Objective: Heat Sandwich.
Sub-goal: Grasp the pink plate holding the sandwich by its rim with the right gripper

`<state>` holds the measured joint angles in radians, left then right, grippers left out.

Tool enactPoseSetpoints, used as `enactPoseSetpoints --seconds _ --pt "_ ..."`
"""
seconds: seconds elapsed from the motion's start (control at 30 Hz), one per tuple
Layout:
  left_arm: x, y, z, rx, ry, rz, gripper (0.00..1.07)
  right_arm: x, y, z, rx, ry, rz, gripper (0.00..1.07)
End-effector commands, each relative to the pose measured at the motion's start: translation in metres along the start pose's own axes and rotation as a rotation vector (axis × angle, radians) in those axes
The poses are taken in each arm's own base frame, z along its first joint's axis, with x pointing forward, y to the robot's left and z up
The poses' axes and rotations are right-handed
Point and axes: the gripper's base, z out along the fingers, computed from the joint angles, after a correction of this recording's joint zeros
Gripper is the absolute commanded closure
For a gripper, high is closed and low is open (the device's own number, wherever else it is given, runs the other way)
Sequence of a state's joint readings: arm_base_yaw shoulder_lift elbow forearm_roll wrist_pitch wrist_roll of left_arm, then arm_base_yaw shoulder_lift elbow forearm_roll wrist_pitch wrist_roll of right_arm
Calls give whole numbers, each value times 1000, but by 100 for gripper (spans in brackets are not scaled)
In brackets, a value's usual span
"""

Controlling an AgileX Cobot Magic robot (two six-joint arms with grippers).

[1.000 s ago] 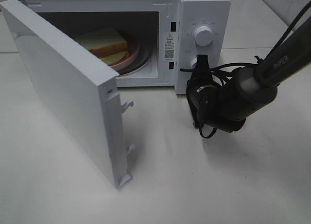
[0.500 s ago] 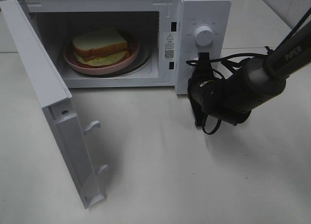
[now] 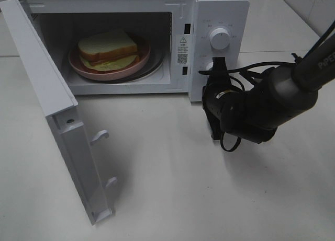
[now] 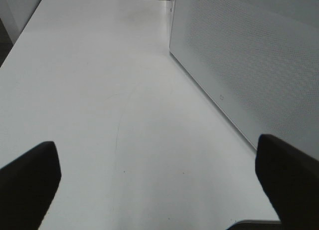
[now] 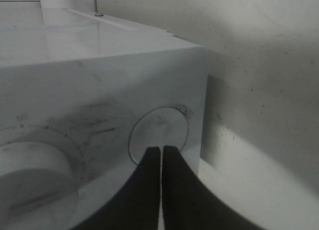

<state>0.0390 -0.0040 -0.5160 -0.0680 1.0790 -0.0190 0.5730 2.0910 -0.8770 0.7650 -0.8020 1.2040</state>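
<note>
One white microwave door (image 3: 49, 92), half swung a second ago, now hangs wide, so you can reach the one thick white-bread sandwich (image 3: 107, 47) on its one round pink plate (image 3: 86, 71) inside, at the surface's (image 3: 172, 188) far edge. Your right claw (image 5: 160, 151) is pinched closed, empty, at the round button (image 5: 159, 126); your left claw (image 4: 158, 182) gapes wide, empty.

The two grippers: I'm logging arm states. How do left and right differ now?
The left gripper has its jaws wide open; the right gripper has its jaws shut. The left hangs over bare table beside a perforated white panel; the right has its tips at the round button on the microwave. Both hold nothing.
</note>
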Motion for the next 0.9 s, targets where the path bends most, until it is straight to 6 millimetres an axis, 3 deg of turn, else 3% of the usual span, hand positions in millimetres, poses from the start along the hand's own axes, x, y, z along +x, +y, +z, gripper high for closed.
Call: enactPoseSetpoints --seconds 0.03,0.3,0.63,0.9 --pt "0 0 0 2 -10 1 7 -4 3 -12 -10 -2 -23 106" --pt "0 0 0 2 -10 1 7 -19 0 -44 19 26 -95 106" --pt "0 0 0 2 -10 1 7 -21 9 -76 11 155 -201 104" --pt "0 0 0 2 -10 1 7 -10 18 -100 28 363 -453 104"
